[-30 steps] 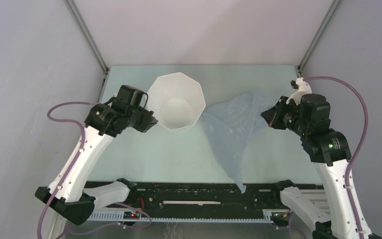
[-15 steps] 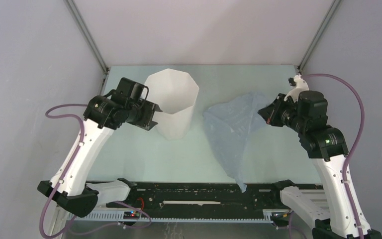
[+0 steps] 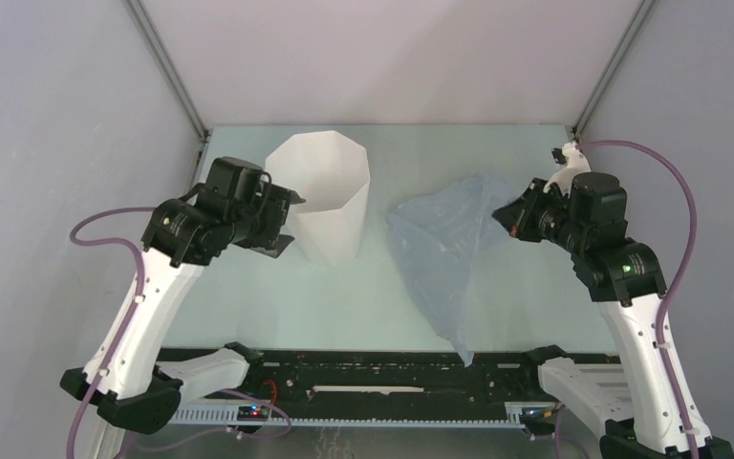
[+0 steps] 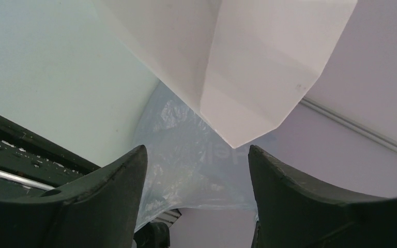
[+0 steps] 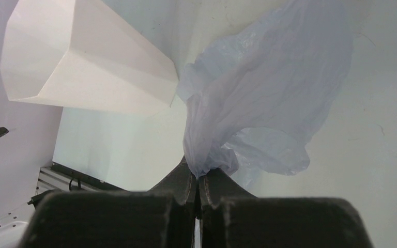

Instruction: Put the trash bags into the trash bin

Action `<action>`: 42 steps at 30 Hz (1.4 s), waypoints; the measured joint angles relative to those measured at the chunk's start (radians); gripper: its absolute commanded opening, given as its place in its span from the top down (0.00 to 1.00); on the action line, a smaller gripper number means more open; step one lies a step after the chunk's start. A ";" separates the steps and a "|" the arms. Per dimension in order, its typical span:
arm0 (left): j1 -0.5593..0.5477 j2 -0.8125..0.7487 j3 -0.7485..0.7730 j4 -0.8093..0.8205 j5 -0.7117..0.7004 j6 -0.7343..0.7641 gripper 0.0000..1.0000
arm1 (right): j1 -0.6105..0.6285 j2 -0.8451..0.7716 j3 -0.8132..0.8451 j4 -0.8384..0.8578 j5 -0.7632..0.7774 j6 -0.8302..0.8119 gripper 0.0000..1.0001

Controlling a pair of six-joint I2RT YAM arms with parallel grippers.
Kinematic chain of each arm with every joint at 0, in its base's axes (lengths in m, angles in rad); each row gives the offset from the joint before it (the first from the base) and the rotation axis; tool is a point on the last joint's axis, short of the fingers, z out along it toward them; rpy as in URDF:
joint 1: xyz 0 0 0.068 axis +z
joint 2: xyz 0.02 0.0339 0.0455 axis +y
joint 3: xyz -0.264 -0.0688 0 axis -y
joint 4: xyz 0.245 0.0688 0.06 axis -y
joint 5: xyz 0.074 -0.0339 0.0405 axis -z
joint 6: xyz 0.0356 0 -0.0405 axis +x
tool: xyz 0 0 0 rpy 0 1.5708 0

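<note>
- The right gripper [image 5: 199, 178] has its jaws pinched tight on a bunched corner of the trash bag [image 3: 444, 253]. The rest hangs off that pinch and trails over the surface [image 3: 248, 306] toward the near edge, so the film is lifted instead of lying flat.
- The trash bin [image 3: 320, 206] sits left of centre, narrow end down, near the bag but apart from it.
- The left gripper [image 3: 287, 220] is right at the bin's left flank, jaws spread with nothing between them. My guess is it's there to steady the bin, since light plastic tips easily. Whether it touches, can't tell.
- The bag is wholly outside the bin — stuffing hasn't started yet.
</note>
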 measured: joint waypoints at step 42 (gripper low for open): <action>-0.135 0.241 0.113 -0.154 -0.026 0.016 0.81 | 0.000 -0.073 -0.066 0.002 0.004 0.023 1.00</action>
